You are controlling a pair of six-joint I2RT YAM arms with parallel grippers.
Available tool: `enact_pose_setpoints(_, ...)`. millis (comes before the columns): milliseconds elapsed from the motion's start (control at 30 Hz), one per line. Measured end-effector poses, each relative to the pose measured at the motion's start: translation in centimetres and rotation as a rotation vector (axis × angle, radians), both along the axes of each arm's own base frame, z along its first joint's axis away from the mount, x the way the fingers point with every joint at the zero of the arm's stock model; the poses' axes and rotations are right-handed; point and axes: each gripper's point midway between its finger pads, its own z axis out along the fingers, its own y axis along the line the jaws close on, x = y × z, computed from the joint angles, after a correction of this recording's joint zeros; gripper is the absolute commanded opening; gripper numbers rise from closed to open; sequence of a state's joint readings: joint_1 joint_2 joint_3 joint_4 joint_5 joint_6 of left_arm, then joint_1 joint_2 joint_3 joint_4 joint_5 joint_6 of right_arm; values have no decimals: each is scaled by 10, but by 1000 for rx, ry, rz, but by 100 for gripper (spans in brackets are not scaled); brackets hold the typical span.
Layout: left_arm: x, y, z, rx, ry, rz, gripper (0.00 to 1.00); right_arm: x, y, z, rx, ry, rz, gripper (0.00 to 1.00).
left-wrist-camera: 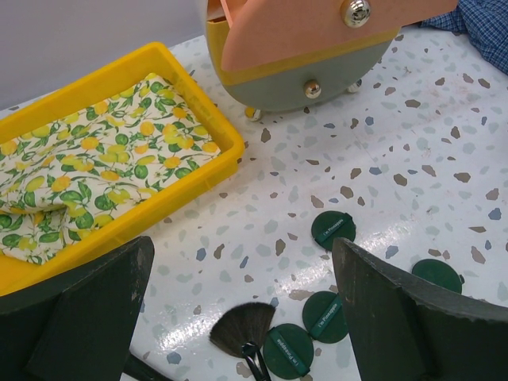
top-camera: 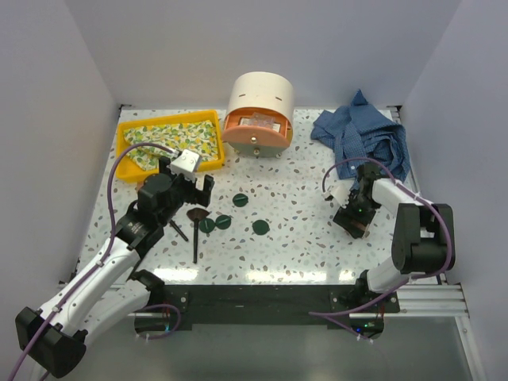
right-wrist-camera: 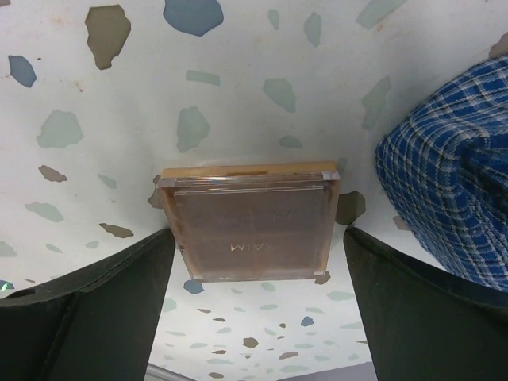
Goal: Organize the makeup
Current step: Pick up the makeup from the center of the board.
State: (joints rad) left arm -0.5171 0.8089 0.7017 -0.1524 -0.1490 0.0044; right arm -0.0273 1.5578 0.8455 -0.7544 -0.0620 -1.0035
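On speckled table (top-camera: 302,246) (white walls (top-camera: 238,40)): left fingers (left-wrist-camera: 79,317) wide, right fingers (right-wrist-camera: 79,317) spread astride palette (right-wrist-camera: 250,222).

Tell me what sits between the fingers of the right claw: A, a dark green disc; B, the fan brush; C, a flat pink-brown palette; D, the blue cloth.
C: the right wrist view shows the palette lying flat on the table between the fingers of the right claw, with the blue cloth off to one side.
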Motion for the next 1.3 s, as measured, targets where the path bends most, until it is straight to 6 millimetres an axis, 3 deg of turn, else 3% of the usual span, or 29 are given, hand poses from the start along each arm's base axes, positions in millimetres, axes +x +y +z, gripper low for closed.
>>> enact_pose_setpoints(67,0,0,0,0,0,0,100,0,0,0,2,2,0,76)
enact_pose_setpoints(167,0,0,0,1,1,0,100,0,1,0,3,2,-1,57)
enact_pose_setpoints(200,0,0,0,1,1,0,100,0,1,0,3,-1,-2,41)
enact_pose_setpoints(333,1,0,-2,3,6,0,100,-1,1,1,8,-19,-11,15)
enact_pose_setpoints(433,1,-1,-3,5,10,0,100,-1,2,2,11,-37,-16,7)
enact_pose_setpoints(633,2,-1,-5,9,14,0,100,1,14,9,81,-77,-11,4)
enact_pose_setpoints(800,2,-1,-7,12,20,0,100,7,28,29,150,-128,5,2)
enact_pose_setpoints(967,3,-2,-9,15,25,1,100,28,52,67,204,-203,51,2)
enact_pose_setpoints(1300,4,1,-9,20,25,13,100,57,128,154,289,-346,213,1)
